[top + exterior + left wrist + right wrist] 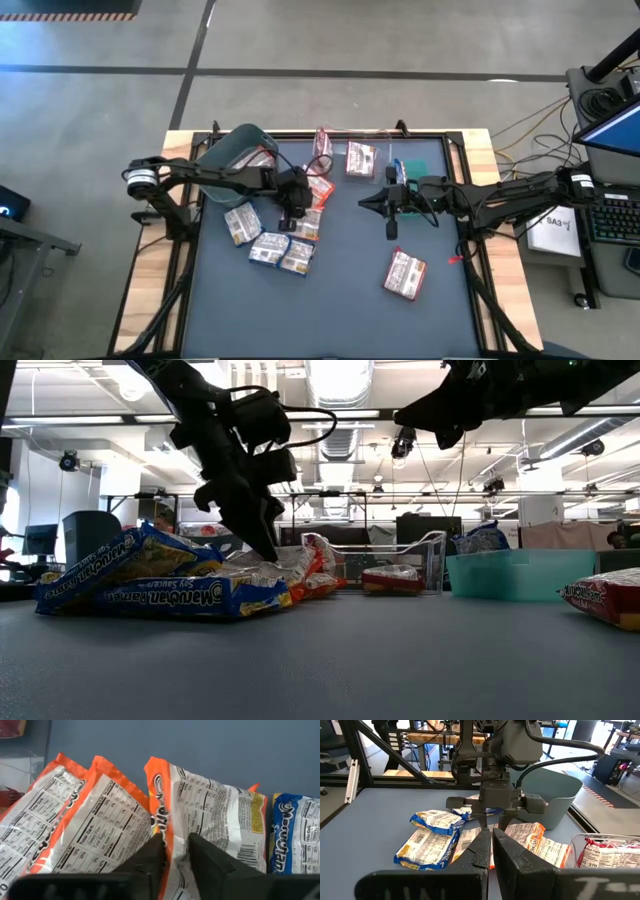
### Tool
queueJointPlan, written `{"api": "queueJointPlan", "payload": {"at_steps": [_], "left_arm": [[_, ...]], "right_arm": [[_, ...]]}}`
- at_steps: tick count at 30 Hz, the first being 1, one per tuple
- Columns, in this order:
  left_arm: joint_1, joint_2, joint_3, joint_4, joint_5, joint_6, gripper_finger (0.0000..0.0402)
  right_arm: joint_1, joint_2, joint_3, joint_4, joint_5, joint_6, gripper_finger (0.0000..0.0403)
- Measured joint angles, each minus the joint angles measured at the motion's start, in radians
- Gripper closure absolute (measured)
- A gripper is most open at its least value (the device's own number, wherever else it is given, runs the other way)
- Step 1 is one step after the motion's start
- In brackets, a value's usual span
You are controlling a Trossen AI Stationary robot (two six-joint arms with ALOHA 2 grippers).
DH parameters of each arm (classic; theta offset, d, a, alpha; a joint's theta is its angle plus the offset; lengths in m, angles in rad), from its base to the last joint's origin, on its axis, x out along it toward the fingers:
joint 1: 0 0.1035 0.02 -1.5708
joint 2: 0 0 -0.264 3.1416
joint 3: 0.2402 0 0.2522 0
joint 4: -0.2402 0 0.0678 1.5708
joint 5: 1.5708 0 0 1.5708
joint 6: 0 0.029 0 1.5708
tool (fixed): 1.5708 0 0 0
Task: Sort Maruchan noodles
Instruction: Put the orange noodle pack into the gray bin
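The left gripper (pixel 297 213) is lowered onto the pile of Maruchan noodles (pixel 283 238) in the left half of the table (pixel 350 310), well in from the near edge. In the left wrist view its two fingers (pixel 145 860) are seen drawn in on the upturned edge of an orange packet (pixel 200 815), the wrapper's orange seam being pinched between them, so that packet is held by its rim. The gripped packet lies directly under the fingers, its printed nutrition side turned up and its long axis running away from the gripper toward the bare table; two more orange packets (pixel 75 830) lie beside it on one side, fanned roughly parallel, and a blue packet (pixel 297 835) lies just beside it on the other. Blue-and-white packets (pixel 270 248) are spread toward the near-left part of the table. A single maroon-and-white packet (pixel 405 274) lies apart, toward the near-right. The right gripper (pixel 391 228) is held above the middle of the table, its fingers closed together with nothing between them.
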Motion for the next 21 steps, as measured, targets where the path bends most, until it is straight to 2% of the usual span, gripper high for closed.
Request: {"api": "queueJointPlan", "payload": {"at_steps": [7, 21], "left_arm": [[0.0, -0.021, 0.0, -0.03, 0.0, -0.019, 0.0396], [-0.05, -0.181, -0.001, -0.057, -0.003, -0.065, 0.04]], "right_arm": [[0.0, 0.0, 0.0, 0.0, 0.0, 0.002, 0.0394], [0.0, 0.0, 0.0, -0.001, 0.0, 0.005, 0.0394]]}}
